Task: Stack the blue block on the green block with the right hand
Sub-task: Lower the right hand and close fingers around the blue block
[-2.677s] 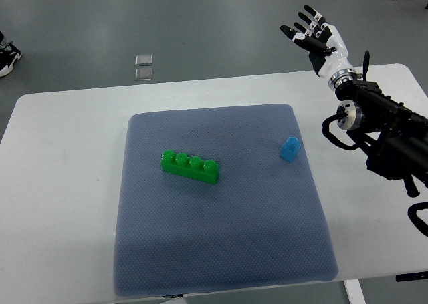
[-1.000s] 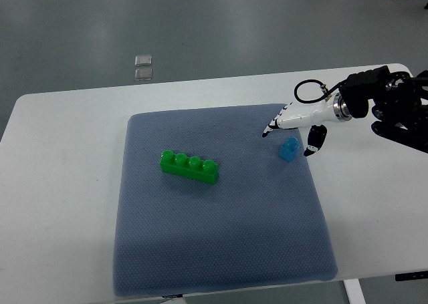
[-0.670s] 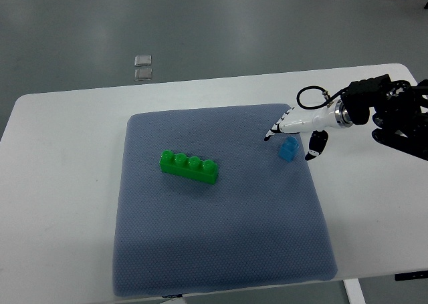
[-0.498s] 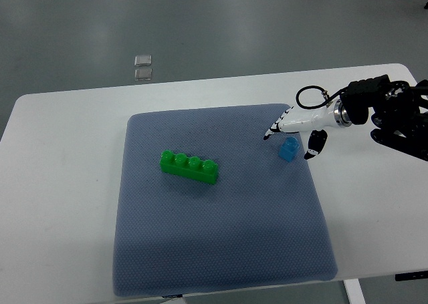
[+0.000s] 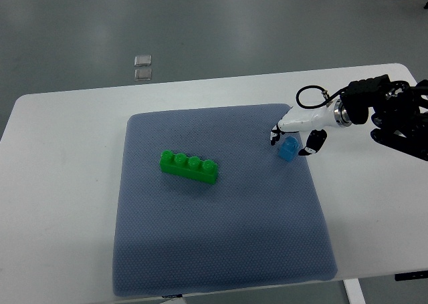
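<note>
The blue block, a small translucent plastic piece with a single stud on top, sits right of centre in the frame, near the right edge of the grey-blue mat. The right hand reaches in from the right edge, its white, black-tipped fingers narrowed around the block, some at the block's upper left and the thumb at its right; whether they already press its sides cannot be told, so the block seems framed rather than firmly gripped. To do this step well, the fingers should probably close squarely on opposite faces, low enough that the smooth plastic does not tip or slip out. The green block, a glossy long brick with four round studs in a row, lies well apart toward the middle left of the mat, angled slightly. The mat looks soft and finely dimpled, resting on a smooth white table.
</note>
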